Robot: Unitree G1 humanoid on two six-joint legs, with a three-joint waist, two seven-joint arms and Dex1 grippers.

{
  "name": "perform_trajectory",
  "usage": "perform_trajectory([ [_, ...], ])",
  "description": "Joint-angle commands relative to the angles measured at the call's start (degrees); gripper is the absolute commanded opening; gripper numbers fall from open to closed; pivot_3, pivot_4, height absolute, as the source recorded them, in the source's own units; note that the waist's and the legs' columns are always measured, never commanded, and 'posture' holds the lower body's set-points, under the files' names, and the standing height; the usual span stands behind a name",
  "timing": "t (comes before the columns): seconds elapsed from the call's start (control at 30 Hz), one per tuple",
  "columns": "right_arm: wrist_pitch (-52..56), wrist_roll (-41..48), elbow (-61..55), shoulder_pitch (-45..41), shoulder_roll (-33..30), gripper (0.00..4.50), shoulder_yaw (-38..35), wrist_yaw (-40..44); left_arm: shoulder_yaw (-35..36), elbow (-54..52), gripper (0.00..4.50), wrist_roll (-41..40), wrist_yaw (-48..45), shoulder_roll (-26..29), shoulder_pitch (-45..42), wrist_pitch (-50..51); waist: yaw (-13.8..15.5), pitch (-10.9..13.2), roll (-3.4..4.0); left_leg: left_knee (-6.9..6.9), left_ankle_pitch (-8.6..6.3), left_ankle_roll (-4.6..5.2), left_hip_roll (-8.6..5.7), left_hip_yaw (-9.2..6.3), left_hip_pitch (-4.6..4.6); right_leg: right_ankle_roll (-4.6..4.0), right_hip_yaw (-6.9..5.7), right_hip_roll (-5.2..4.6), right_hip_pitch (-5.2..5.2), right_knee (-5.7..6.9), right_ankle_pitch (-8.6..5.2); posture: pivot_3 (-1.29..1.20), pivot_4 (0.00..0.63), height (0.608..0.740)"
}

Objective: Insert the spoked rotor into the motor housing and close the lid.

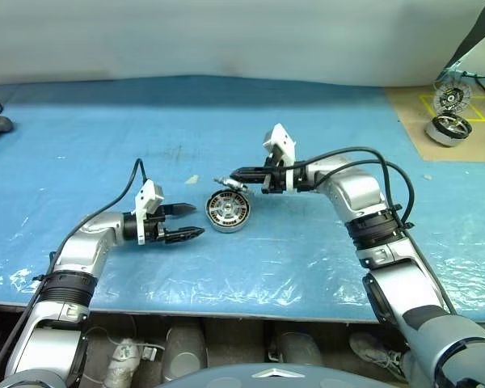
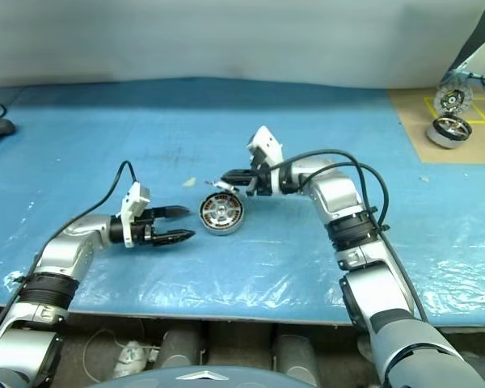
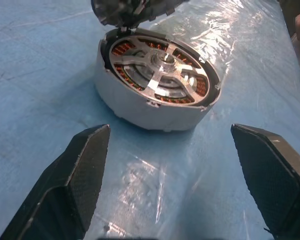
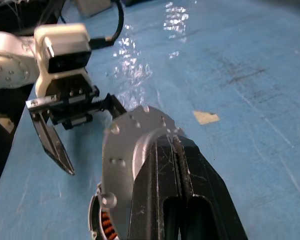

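From my seat the biggest thing is the blue plastic-covered counter (image 1: pixel 226 121), crinkly and shiny, so anything pushed sideways can skate on it. In the middle sits the short round silver-grey motor housing (image 1: pixel 228 212) with its copper-orange windings, and the dark-and-silver spoked rotor (image 3: pixel 162 75) looks already seated inside it.

The round plain-grey lid (image 4: pixel 135 145) stands tilted up off the housing's far rim. My right tool (image 4: pixel 176 145) has its 2 fingers pressed together, resting against the lid's plain back; I'd call that pushing, not pinching.

Worries: pushing with closed fingers means nothing steadies the lid, so it could slip off the fingertips and slam, or come down crooked and jam on the rim. The housing also isn't pinned, so the push might just slide it across the plastic.

My left tool (image 1: pixel 182 222) is spread wide just beside the housing, touching nothing. If the housing skates, it runs straight into those fingers.
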Motion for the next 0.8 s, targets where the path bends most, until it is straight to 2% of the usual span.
perform_trajectory([
  [0.03, -2.02, -2.09, -3.15, 2.29, 0.25, 0.02, 3.26, -0.42, 0.72, -3.27, 4.14, -1.16, 0.66, 0.28, -0.89, 1.99, -0.04, 0.0, 0.0, 0.0, 0.0, 0.0, 0.0, 0.0, 0.0, -0.02, 0.0, 0.0, 0.0, 0.0, -0.01, 0.0, 0.15, 0.74],
  [0.23, -6.5, -8.92, -1.69, 5.56, -1.08, 0.02, 9.69, -1.42, 0.82, -4.29, 4.14, -1.4, 0.65, 0.77, -1.1, 3.57, -0.17, -0.01, -0.01, 0.0, 0.0, 0.0, -0.02, 0.0, 0.04, -0.08, 0.04, 0.0, 0.0, 0.01, -0.05, 0.0, 0.15, 0.74],
  [0.33, -7.32, -9.6, -1.79, 6.25, -1.29, 0.02, 10.43, -1.12, 1.04, -3.98, 4.14, -1.46, 0.01, 1.31, -1.03, 3.64, -0.17, -0.01, -0.01, 0.0, 0.0, -0.01, -0.02, 0.0, 0.17, -0.16, 0.06, 0.0, 0.11, 0.01, -0.1, 0.0, 0.15, 0.74],
  [0.5, -3.65, -4.14, -4.72, 5.62, 0.6, 0.02, 5.56, -0.75, 0.89, -9.91, 4.14, -2.12, 1.46, 1.18, 3.45, 4.18, -0.3, 0.0, -0.01, 0.01, -0.01, 0.0, -0.03, 0.01, 0.23, -0.17, 0.11, 0.0, 0.17, 0.0, -0.1, 0.0, 0.15, 0.74],
  [0.6, -1.39, 0.73, -6.24, 2.85, 3.14, 0.02, -1.2, -3.86, 0.88, -13.15, 4.14, -2.51, 2.47, 1.11, 5.82, 4.6, -0.25, 0.01, 0.0, -0.03, 0.0, 0.0, 0.0, 0.01, 0.16, -0.18, 0.09, 0.01, 0.09, -0.02, -0.1, 0.0, 0.15, 0.74],
  [0.7, 0.34, 2.34, -9.04, 2.29, 2.73, 0.6, -2.43, -3.34, 0.95, -13.73, 4.14, -2.61, 2.8, 1.19, 6.6, 4.48, -0.21, 0.01, 0.0, -0.02, 0.0, 0.0, -0.01, 0.01, 0.07, -0.17, 0.09, 0.01, -0.01, 0.01, -0.1, 0.0, 0.15, 0.74],
  [0.8, 1.17, 2.31, -10.62, 3.05, 1.76, 1.61, -1.14, -2.44, 0.9, -13.16, 4.14, -2.51, 2.71, 1.21, 6.72, 4.01, -0.11, 0.0, -0.01, -0.02, 0.0, 0.0, -0.03, 0.01, 0.09, -0.17, 0.08, 0.0, 0.03, -0.02, -0.1, 0.0, 0.15, 0.74],
])
